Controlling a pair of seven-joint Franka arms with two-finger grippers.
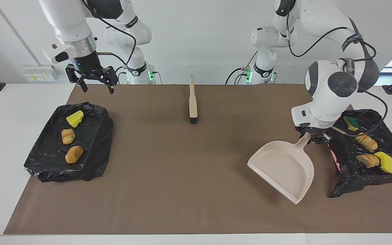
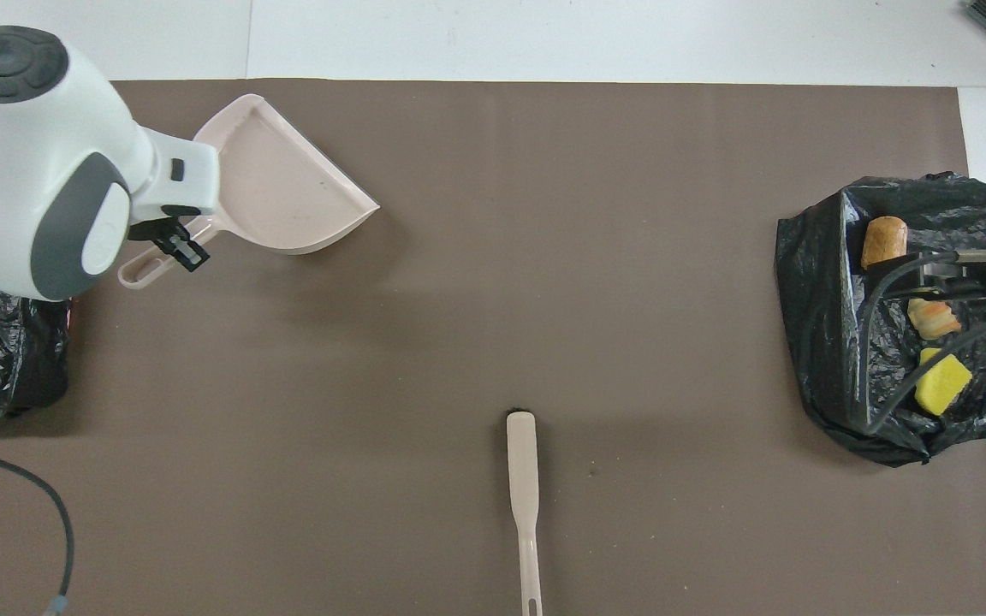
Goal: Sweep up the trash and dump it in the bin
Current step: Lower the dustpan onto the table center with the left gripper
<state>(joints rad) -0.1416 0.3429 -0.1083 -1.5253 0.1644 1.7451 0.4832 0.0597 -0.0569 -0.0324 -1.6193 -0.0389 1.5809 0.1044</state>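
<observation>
The trash lies in two black-bag-lined bins. The bin point(image 1: 95, 149) at the right arm's end holds a yellow sponge piece point(image 1: 75, 118) and two bread-like lumps point(image 1: 68, 136). The bin point(image 1: 349, 175) at the left arm's end holds several pieces point(image 1: 366, 143). My left gripper point(image 1: 313, 137) is shut on the handle of the beige dustpan point(image 1: 284, 168), which hangs empty and tilted over the mat beside that bin. In the overhead view the dustpan point(image 2: 279, 184) shows beside the left gripper point(image 2: 175, 248). My right gripper point(image 1: 98, 90) hangs open and empty, raised above the mat's edge by its bin.
The beige brush point(image 1: 192, 102) lies on the brown mat point(image 1: 189, 177) midway between the arms, bristles pointing away from the robots; the overhead view shows the brush point(image 2: 523, 479) too. A cable of the right arm hangs over its bin point(image 2: 818, 299).
</observation>
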